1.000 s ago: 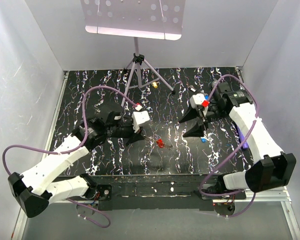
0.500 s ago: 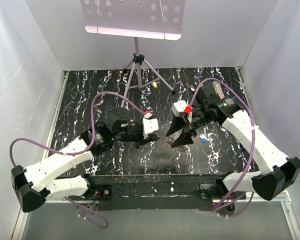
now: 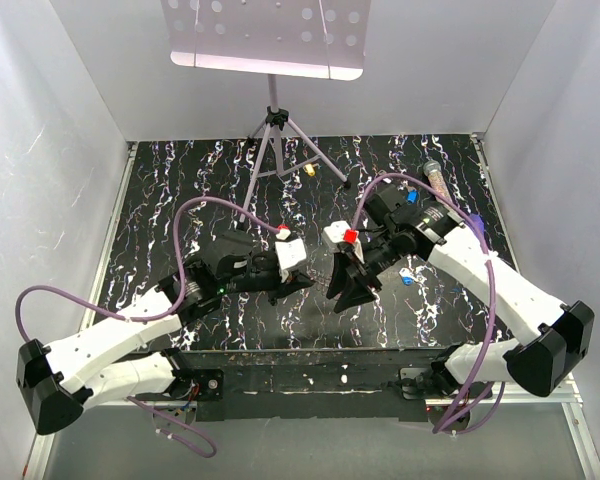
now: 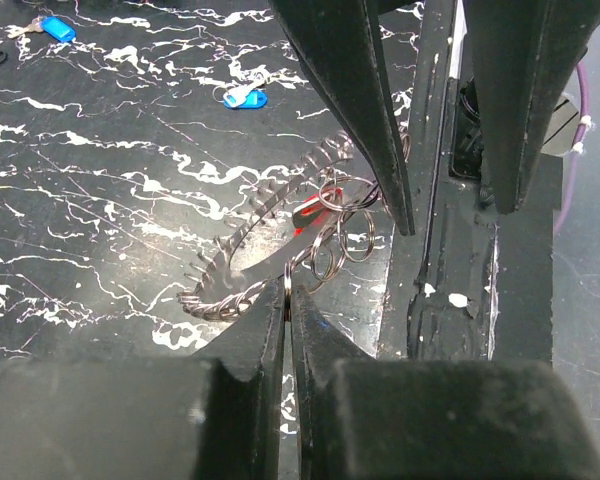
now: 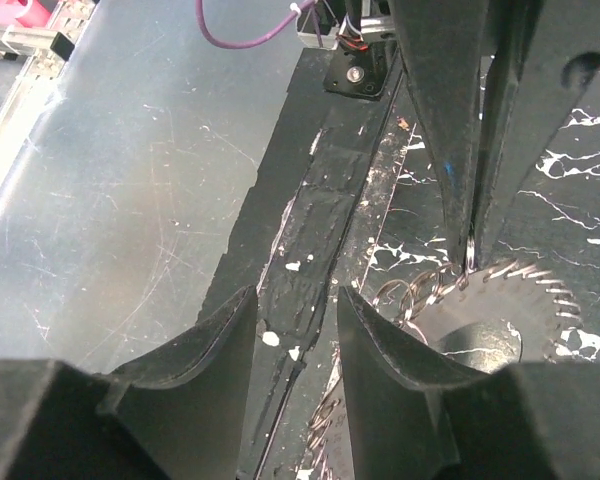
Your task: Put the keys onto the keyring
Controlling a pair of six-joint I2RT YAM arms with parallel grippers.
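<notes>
Close to the near edge of the table, about mid-width, both arms met tip to tip. Here the left gripper was pinched fully down on the keyring, clamping the wire where the jagged loop meets a bunch of small split rings. Loop ran away from the tips toward the right edge. A red key sat in among those rings, just behind the loop; couldn't tell if it was threaded. Facing it, the right gripper had its jaws part-open, with a clear gap and nothing between them. One of its fingers ended just beside the split rings, contact unclear. Loose on the surface: one blue key nearby, a second blue key farther off, and a yellow key near the far edge by the tripod stand.
</notes>
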